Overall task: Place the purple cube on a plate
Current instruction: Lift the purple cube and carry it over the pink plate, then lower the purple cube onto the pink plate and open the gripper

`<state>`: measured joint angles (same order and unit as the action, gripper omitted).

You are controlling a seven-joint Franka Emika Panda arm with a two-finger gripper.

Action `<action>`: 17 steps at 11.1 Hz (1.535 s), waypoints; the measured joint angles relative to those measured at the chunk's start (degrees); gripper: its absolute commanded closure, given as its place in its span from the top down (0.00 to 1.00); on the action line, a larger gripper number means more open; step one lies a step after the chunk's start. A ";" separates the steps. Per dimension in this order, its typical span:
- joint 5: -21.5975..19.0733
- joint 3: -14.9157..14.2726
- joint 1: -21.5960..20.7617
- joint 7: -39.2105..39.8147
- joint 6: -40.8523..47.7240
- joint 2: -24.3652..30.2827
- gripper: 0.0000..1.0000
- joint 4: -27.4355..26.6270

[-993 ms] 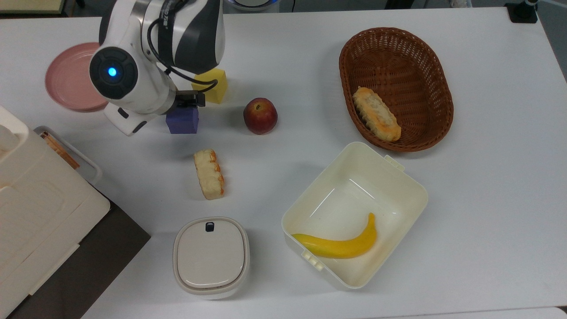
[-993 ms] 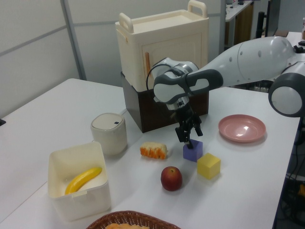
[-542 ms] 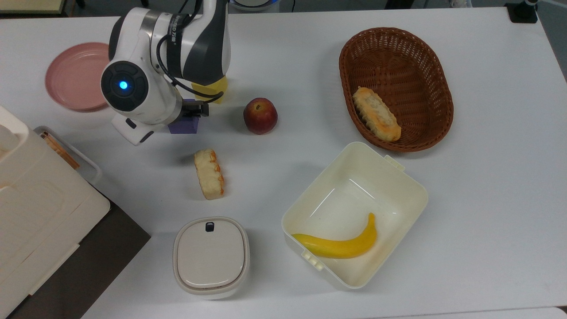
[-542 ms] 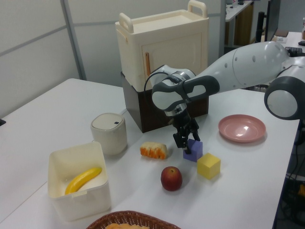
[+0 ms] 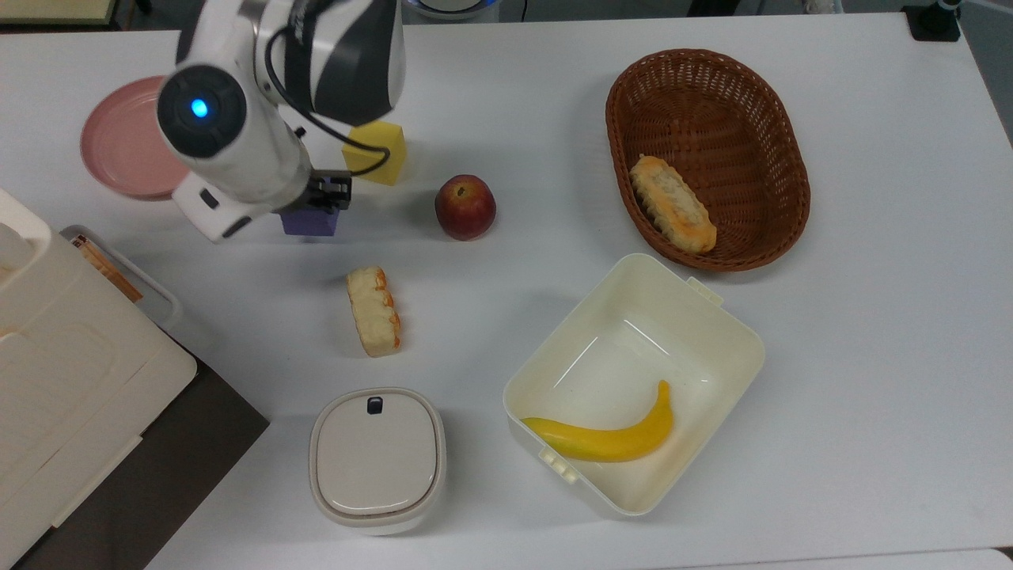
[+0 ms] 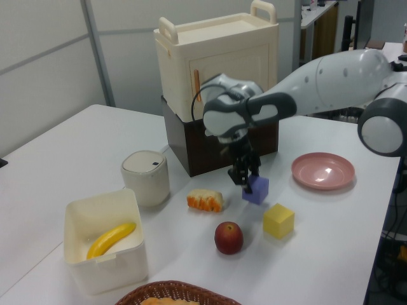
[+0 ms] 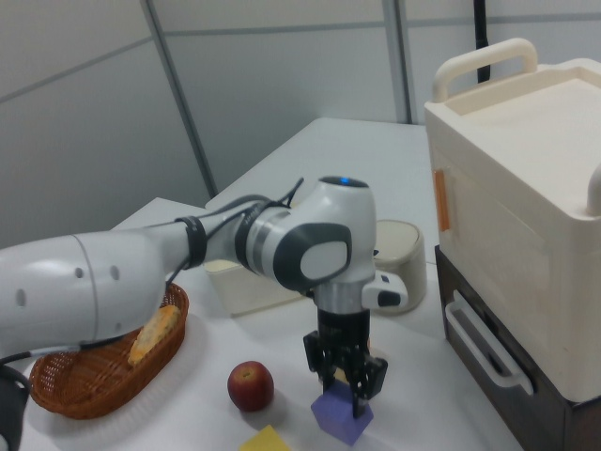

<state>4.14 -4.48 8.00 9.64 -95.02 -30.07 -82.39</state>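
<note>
Carrying is the step in hand, I think. The gripper (image 6: 245, 180) pinches the purple cube (image 6: 255, 189) between its fingers, and in the left view the cube looks lifted a little off the white table (image 5: 870, 356). The pink plate (image 6: 323, 171) sits well apart, on the top view's left. Next the arm needs to swing the cube over the plate and lower it gently. A yellow cube (image 5: 374, 153) and an apple (image 5: 465, 207) rest nearby. A cream cabinet (image 6: 219, 63) stands behind, with grey walls around.
</note>
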 measured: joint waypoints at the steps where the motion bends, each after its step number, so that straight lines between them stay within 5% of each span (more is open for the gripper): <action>1: 0.83 -0.42 0.30 0.00 0.19 1.72 0.03 0.06; 9: 3.11 -1.57 9.91 8.44 1.57 10.82 0.03 0.39; 14: 3.12 -1.69 16.68 16.95 -9.90 15.00 0.10 -13.66; 17: 3.73 -1.69 18.23 18.38 -11.58 12.83 1.00 -16.38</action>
<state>7.87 -6.17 26.22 28.02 -106.60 -17.24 -98.77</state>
